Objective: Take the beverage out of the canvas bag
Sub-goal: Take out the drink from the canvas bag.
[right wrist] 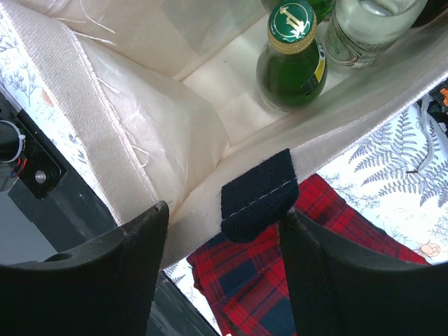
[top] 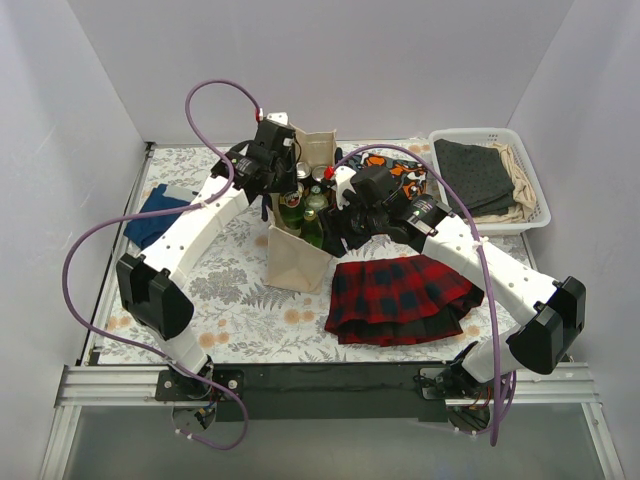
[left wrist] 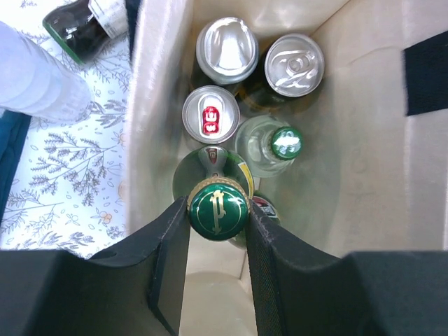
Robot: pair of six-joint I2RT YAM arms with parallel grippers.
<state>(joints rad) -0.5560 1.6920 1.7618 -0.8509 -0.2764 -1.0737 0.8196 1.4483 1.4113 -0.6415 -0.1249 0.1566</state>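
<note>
Left pincer [left wrist: 218, 222]: clamped together on the gold-marked green cap of the green bottle [left wrist: 210, 166], one finger against each side of the cap, pointing down into the bag.
Green bottle: upright inside the canvas bag [top: 298, 258], directly beneath the left pincer, with its cap and part of its body showing.
Canvas bag: stood open-topped on the worktop [top: 232, 275]. Its cream walls rose on both sides of the left pincer, and its rim passed between the fingers of the right pincer [right wrist: 222, 234].
Right pincer: fingers apart, straddling the bag's rim where the navy strap [right wrist: 257, 194] was sewn on. A gap showed only on the left side of the strap.
Cans [left wrist: 226, 47]: three silver tops in the bag just beyond the left pincer, the nearest with a red tab.
Clear bottle [left wrist: 269, 143]: green-capped, just beyond the held bottle and to its right.
Plaid cloth [top: 400, 295]: red and dark, on the worktop outside the bag, under the right pincer.
Basket [top: 493, 133]: white, well to the right of the right pincer, holding grey and cream cloths.
Blue cloth [top: 152, 217]: on the worktop, well to the left of the left pincer.
</note>
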